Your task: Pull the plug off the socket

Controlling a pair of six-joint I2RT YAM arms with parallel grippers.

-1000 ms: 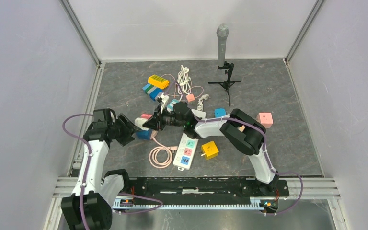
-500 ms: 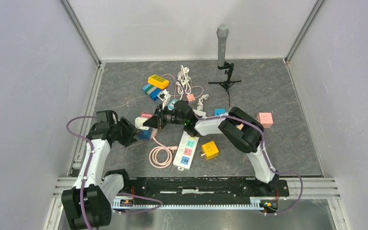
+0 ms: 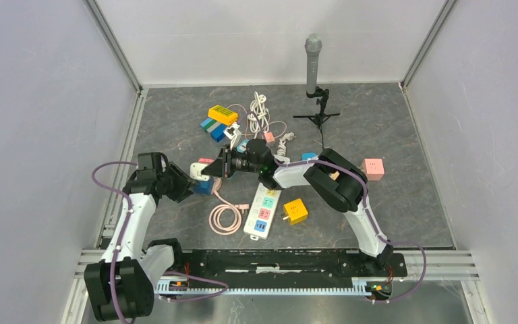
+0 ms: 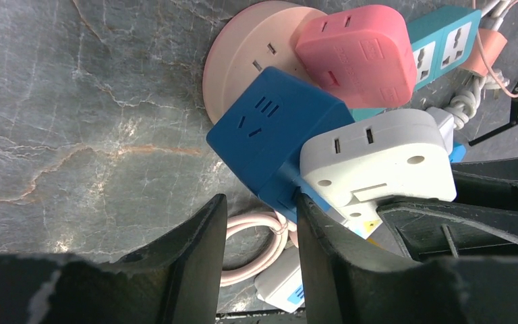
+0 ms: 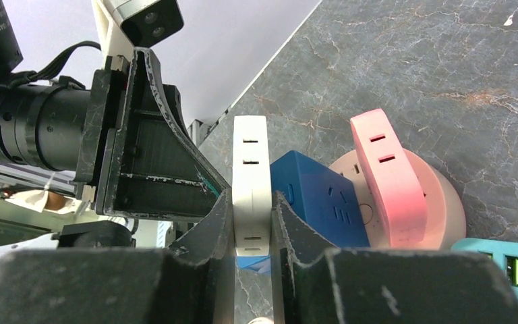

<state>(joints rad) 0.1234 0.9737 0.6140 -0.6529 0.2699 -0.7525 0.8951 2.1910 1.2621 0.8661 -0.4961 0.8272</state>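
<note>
A white plug [image 5: 251, 175] sits against a blue cube socket [image 5: 320, 196], and my right gripper [image 5: 251, 206] is shut on the plug's two flat sides. From above, the plug [image 3: 198, 170] and the blue cube [image 3: 204, 188] lie left of centre, between the two arms. My left gripper [image 4: 260, 202] is open beside the blue cube [image 4: 280, 131]. Its right finger [image 4: 324, 250] touches the cube's lower edge, and a pink cable and the end of a white power strip show between the jaws. The white plug [image 4: 371, 158] lies behind the cube. Where plug and socket join is hidden.
A pink plug [image 4: 354, 54] sits on a round pink socket [image 4: 243, 54] behind the cube, with a teal strip [image 4: 445, 40] beyond. A coiled pink cable [image 3: 224, 219], a white power strip [image 3: 261, 212], a yellow cube [image 3: 295, 210] and a microphone stand [image 3: 312, 67] are nearby.
The left gripper's jaws have narrowed and the left arm has edged in toward the blue cube. The right gripper has kept its grip on the white plug, shifting slightly away from the arm bases.
</note>
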